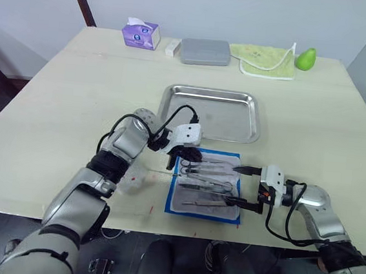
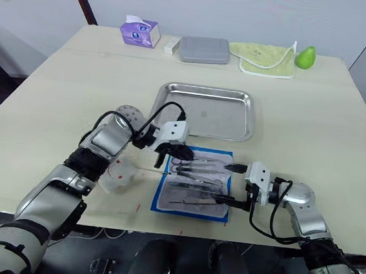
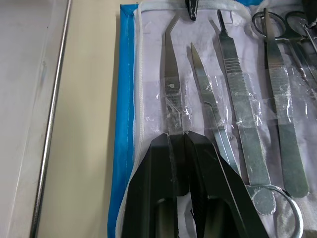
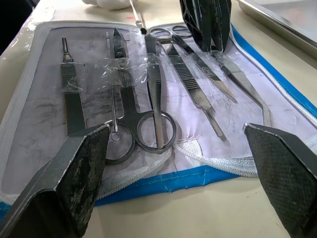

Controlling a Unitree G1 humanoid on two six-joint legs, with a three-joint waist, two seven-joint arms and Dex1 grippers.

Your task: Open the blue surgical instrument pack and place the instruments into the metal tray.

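Left fingers [image 3: 183,148] pinch instruments [image 1: 208,178] in pack [image 1: 176,198] — right fingers [image 4: 79,163] spread.

Along the top edge of the worktop [image 1: 77,94] sit a purple tissue box [image 1: 140,34], grey case [image 1: 205,51], green cloth [image 1: 265,59] and green pear [image 1: 306,58].

No words, numbers or brand marks can be read anywhere. The purple tissue box [image 1: 141,34], at the far table edge just left of the grey case [image 1: 205,52], carries a printed pattern too small to make out. The yellow-green cloth [image 1: 265,59], just right of that case, shows small dark marks that cannot be read.
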